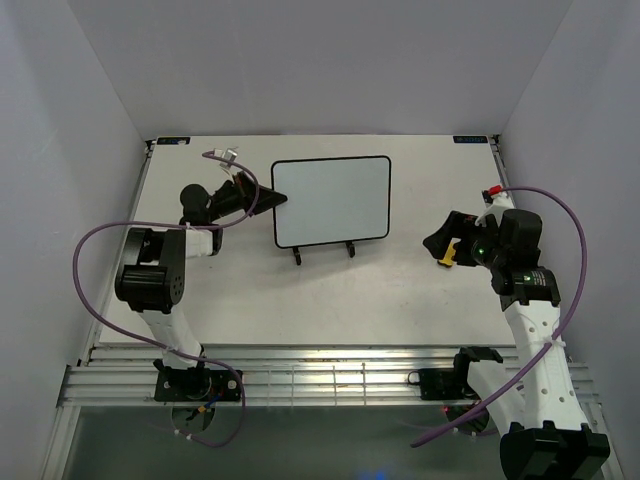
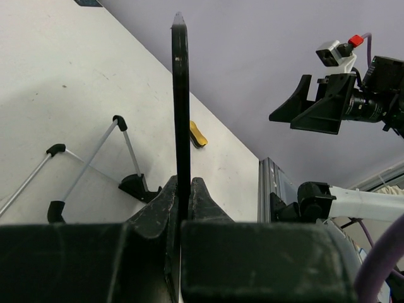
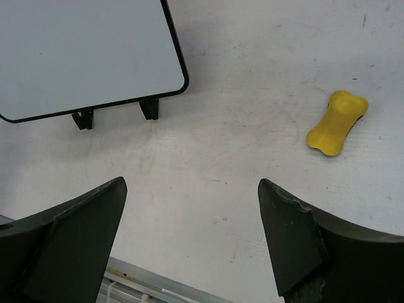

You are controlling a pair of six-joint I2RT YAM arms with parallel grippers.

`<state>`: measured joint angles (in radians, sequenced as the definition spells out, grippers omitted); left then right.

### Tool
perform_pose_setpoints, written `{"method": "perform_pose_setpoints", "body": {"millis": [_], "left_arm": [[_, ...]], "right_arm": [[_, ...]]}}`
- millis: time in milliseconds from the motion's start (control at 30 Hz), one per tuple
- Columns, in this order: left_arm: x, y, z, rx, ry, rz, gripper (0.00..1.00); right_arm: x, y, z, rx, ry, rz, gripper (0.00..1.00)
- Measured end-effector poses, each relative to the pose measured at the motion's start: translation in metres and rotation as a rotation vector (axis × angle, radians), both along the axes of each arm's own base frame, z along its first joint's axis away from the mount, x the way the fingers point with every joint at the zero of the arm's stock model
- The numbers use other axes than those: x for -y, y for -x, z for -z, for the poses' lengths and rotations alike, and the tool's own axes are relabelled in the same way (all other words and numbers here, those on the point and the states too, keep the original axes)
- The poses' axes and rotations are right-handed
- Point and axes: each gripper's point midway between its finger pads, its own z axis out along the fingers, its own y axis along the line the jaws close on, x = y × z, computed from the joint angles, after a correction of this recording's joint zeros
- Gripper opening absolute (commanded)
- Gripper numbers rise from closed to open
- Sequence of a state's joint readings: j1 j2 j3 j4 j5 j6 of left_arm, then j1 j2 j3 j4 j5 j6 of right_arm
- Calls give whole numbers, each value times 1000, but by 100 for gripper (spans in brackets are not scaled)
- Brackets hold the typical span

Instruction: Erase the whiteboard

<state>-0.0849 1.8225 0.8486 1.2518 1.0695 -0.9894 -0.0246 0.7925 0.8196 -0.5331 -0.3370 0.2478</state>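
White black-framed whiteboard [image 1: 332, 200] stands edge-clamped in the left gripper [image 1: 275, 200], while the right gripper [image 3: 189, 189] gapes near a yellow bone-shaped eraser [image 3: 337, 122].

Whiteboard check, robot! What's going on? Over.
Left pincer shut on whiteboard edge. Right pincer open, empty. Whiteboard blank. Yellow eraser lying on table, nothing blocking.

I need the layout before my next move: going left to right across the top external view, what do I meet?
left end effector, shut on the board's left edge → whiteboard → right end effector, open. The yellow eraser overlaps the right end effector in this view, so it is left out.
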Motion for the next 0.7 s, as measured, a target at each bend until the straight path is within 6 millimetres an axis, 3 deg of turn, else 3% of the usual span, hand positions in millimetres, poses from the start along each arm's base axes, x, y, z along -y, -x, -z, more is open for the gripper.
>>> {"method": "perform_pose_setpoints", "body": {"millis": [267, 533, 700], "left_arm": [[-17, -14, 26, -43, -16, -12, 0], [-26, -26, 26, -25, -17, -28, 0], [-26, -24, 38, -43, -29, -1, 0]], "right_arm": [[-3, 1, 0, 0, -1, -14, 90], [-3, 4, 3, -16, -1, -19, 90], [-3, 4, 3, -17, 1, -22, 90]]}}
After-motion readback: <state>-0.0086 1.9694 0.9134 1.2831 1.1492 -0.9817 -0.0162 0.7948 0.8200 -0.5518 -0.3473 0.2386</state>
